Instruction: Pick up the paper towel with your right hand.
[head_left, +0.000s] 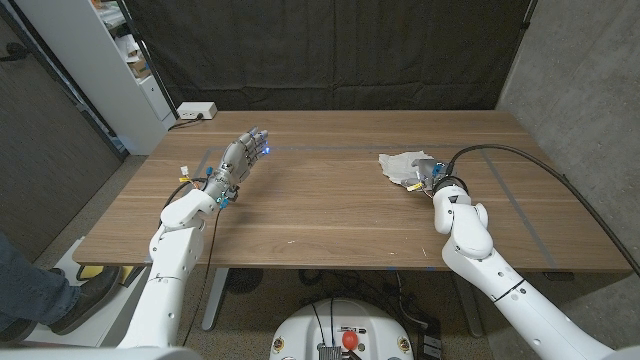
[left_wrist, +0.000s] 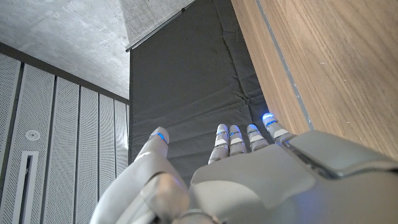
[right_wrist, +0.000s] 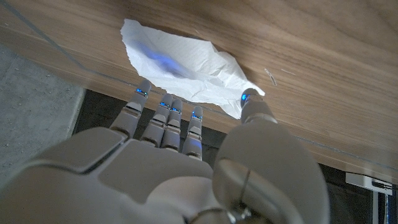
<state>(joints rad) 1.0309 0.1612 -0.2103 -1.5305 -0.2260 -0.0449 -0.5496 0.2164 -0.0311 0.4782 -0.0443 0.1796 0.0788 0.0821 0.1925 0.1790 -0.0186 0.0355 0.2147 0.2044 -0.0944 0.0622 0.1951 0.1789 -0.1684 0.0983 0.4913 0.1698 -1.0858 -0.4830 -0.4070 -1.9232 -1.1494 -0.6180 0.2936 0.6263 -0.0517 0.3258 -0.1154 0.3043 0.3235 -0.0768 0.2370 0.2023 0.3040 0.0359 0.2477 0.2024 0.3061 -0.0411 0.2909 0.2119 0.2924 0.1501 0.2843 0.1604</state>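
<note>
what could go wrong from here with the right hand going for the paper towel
1. The paper towel is thin and crumpled; the right hand has fingers spread at its edge, so closing may just push it along the table instead of gripping it.
2. A pinch on one corner may tear it or let it slip on the lift.
3. Fingertips pressing down could jam against the wood.
The left hand is far off, so no clash is likely.

Left hand (head_left: 243, 155) extends over the table's left half, fingers straight, holding nothing. Right hand (head_left: 428, 176) reaches forward right of centre, fingers (right_wrist: 166, 118) spread, ungripped.
</note>
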